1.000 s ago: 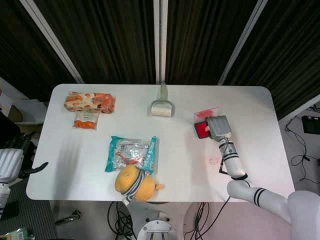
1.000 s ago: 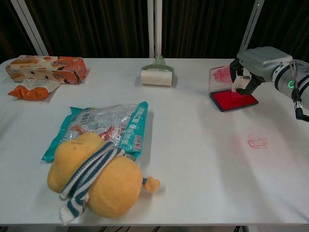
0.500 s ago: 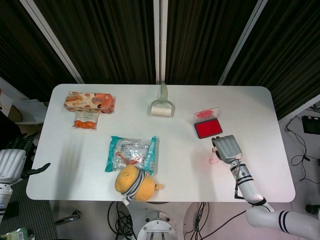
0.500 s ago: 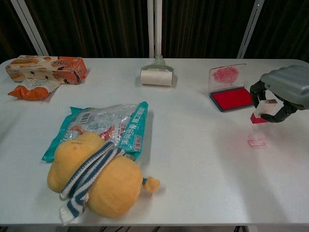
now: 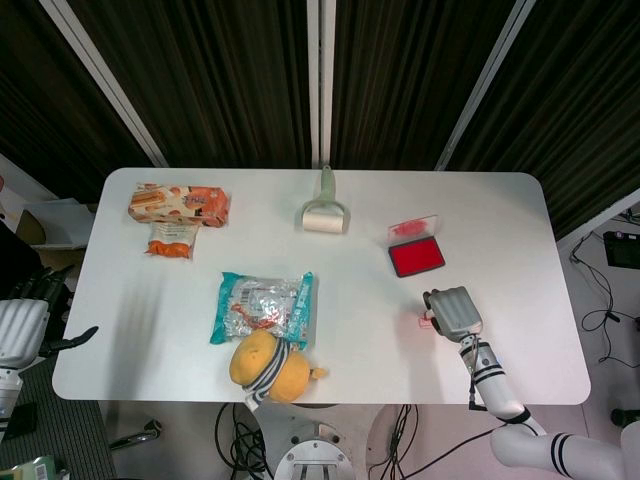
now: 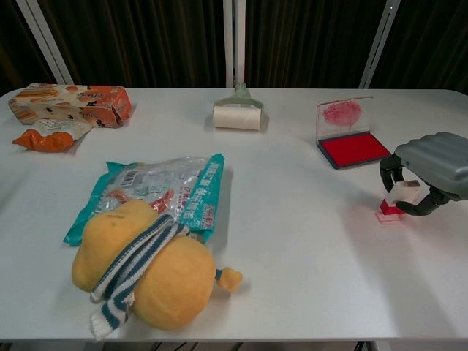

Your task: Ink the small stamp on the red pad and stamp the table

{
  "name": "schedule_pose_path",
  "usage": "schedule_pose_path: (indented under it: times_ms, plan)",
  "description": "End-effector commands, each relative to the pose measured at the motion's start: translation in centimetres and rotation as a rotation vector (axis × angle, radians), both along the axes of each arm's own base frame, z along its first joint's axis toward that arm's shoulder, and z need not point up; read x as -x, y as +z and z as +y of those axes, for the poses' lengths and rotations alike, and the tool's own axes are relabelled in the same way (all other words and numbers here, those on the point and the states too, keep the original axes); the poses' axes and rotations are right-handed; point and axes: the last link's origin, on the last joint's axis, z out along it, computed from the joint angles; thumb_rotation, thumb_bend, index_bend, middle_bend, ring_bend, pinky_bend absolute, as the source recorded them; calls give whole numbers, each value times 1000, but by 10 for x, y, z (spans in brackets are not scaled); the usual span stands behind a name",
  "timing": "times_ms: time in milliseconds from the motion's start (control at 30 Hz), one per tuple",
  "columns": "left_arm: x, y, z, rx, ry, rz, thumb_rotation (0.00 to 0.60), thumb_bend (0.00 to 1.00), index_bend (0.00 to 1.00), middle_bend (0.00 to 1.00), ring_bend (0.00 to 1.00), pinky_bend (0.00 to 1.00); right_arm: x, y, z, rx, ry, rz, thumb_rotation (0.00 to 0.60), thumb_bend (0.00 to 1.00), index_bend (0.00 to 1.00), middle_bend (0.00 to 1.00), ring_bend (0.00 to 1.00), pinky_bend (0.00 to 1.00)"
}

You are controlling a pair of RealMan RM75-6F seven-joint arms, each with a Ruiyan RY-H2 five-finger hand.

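Observation:
The red ink pad (image 5: 417, 257) (image 6: 354, 150) lies open at the table's right side, its clear lid (image 6: 341, 115) smeared with red and standing up behind it. My right hand (image 5: 452, 311) (image 6: 427, 171) grips the small stamp (image 6: 398, 197), a white block with a red base. The stamp's base is down at the table on a faint red print (image 6: 390, 217), in front of the pad. Only a white bit of the stamp (image 5: 424, 319) shows between the fingers in the head view. My left hand (image 5: 22, 322) hangs off the table's left edge, fingers apart, holding nothing.
A lint roller (image 5: 325, 215) lies at the back centre. An orange snack pack (image 5: 179, 204) sits at the back left. A teal snack bag (image 5: 263, 306) and a yellow plush toy (image 5: 268, 367) lie at the front centre. The table edge (image 5: 560, 300) is right of the hand.
My right hand carried the stamp from over the red pad toward the front and lowered it onto the table at the red print. The left hand stayed put.

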Motion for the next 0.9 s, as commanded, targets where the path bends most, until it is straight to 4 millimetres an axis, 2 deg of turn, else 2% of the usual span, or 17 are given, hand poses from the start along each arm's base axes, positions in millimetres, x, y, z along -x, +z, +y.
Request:
schedule_pose_path:
  times_ms: [33, 167, 333, 600, 700, 833, 900]
  plan:
    - [1, 0, 0, 0, 1, 0, 364, 122, 106, 194, 118, 210, -1, 0, 0, -2, 1, 1, 600, 356, 583, 508, 823, 965]
    - [1, 1, 0, -1, 1, -1, 363, 122, 106, 193, 118, 210, 0, -1, 0, -12, -5, 12, 600, 350, 513, 468, 823, 966]
    - [2, 0, 0, 3, 5, -1, 367, 122, 106, 193, 118, 210, 0, 0, 0, -26, -9, 23, 600, 341, 358, 377, 823, 966]
    - [2, 2, 0, -1, 5, 0, 367, 122, 106, 193, 118, 210, -1, 5, 3, -40, -8, 32, 600, 310, 266, 287, 822, 965]
    - [2, 2, 0, -1, 6, -1, 369, 121, 106, 194, 118, 210, -2, 9, 6, -44, -5, 37, 600, 294, 187, 246, 822, 965]
    - [2, 2, -1, -3, 7, -1, 368, 121, 106, 194, 118, 210, -7, 28, 13, -11, 9, 15, 600, 241, 26, 187, 821, 965]
    - [2, 2, -2, -4, 8, -1, 368, 121, 106, 193, 118, 210, -8, 48, 20, 38, 20, -12, 600, 213, 1, 179, 821, 965]
